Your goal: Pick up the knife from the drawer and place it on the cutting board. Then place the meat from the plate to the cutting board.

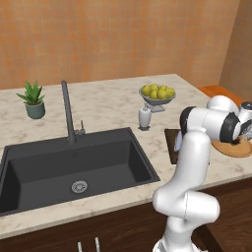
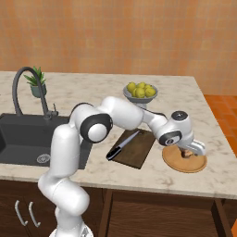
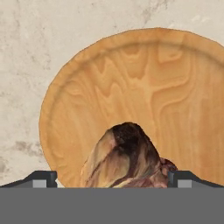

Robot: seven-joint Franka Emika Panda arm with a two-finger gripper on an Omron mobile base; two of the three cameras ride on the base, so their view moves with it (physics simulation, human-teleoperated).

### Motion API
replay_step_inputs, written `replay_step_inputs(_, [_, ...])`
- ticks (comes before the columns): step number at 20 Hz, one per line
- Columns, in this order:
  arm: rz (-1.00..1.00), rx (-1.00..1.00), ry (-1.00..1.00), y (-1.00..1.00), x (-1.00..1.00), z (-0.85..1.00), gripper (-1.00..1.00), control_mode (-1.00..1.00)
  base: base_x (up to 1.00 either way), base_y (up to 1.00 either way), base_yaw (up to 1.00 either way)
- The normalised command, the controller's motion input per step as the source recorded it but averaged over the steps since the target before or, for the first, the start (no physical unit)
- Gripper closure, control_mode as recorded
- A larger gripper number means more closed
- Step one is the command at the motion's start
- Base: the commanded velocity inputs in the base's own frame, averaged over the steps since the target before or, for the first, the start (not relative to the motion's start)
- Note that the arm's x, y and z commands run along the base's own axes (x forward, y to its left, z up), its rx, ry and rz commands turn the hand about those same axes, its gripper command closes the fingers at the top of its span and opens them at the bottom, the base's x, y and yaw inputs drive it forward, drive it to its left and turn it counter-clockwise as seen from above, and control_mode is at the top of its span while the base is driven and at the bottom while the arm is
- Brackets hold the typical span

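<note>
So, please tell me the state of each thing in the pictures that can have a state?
claw: open, one tip on each side of the meat
meat: on the plate, not lifted
plate: on the counter, holds the meat
knife: lying on the cutting board
cutting board: flat on the counter, beside the plate
faucet: no water running
fruit bowl: upright, full of lemons

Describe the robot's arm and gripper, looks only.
The arm is glossy white, built of thick rounded segments with dark grey to black round caps at the joints. No cables or markings show. The gripper ends in two small dark finger tips with pale grey pads.
</note>
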Motion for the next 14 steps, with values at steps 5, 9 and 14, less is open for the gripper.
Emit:
replay_step_inputs(5, [0.0,0.0,0.0,0.0,-0.02,0.0,-1.0,-1.0,0.0,0.0,0.0])
replay_step_inputs(9, [0.02,0.0,0.0,0.06,-0.07,-0.01,-1.0,-1.0,0.0,0.0,0.0])
replay_step_inputs(14, [0.0,-0.01,0.0,0.02,0.0,-0.03,-1.0,-1.0,0.0,0.0,0.0])
